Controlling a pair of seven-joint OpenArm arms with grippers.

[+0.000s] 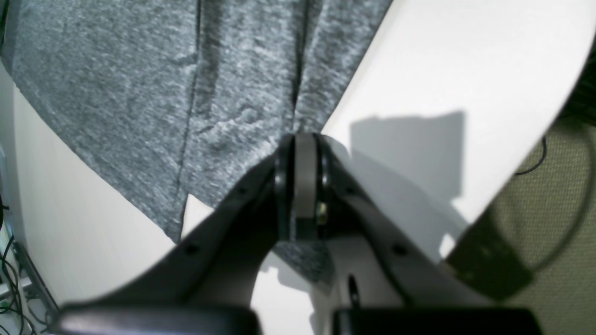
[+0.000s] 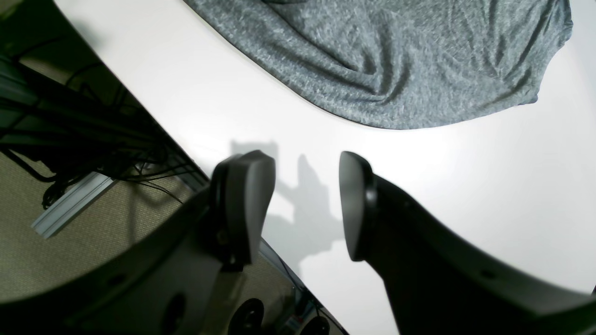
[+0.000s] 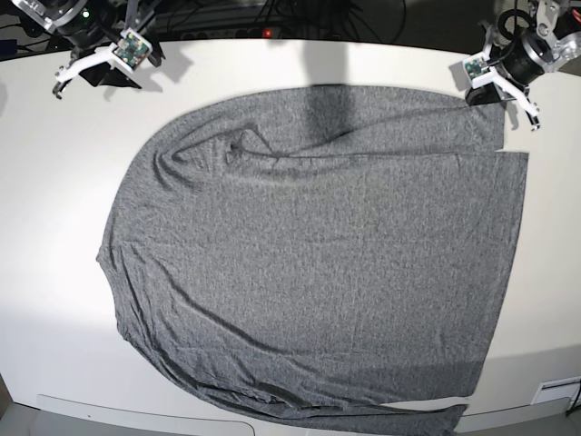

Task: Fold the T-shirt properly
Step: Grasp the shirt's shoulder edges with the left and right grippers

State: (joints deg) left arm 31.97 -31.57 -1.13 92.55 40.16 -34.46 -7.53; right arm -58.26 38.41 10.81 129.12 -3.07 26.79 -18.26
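Bench (image 3: 54, 272): white, carries everything; no containers in view

T-shirt (image 3: 318, 263): heather-grey, spread nearly flat across bench centre, wrinkles near far-left shoulder, near edge close to bench lip

Left end effector (image 1: 305, 139): pads pressed together on T-shirt corner at far edge, fabric pinched between them

Right end effector (image 2: 307, 204): part open, holding nothing, above bare bench near T-shirt edge, not touching

Risks, judged: thin knit may slip from one-corner pinch; pulling with single grip could drag whole T-shirt, skew fold, deepen wrinkles; near hem could slide off bench
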